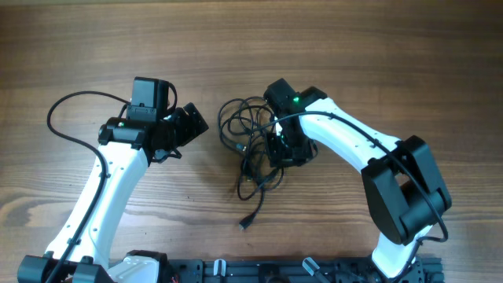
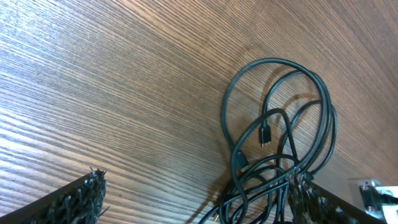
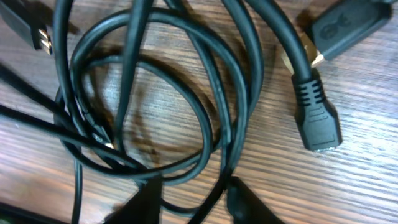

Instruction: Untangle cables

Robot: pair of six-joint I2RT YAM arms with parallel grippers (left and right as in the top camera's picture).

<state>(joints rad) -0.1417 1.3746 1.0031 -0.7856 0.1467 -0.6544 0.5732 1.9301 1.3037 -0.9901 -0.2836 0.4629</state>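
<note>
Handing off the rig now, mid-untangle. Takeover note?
Left gripper: open, empty, beside the cables, not touching them.
Right gripper: down on the heap, jaws apart astride one strand, no grip seen.
Cables: one tangled heap mid-table, loops overlapping; one plug end trails toward the arm bases.
Done: nothing separated yet.
Left: pull each cable free and lay them apart.

A brown wooden table (image 1: 354, 47) with wavy, streaked grain lies under everything in view.
</note>
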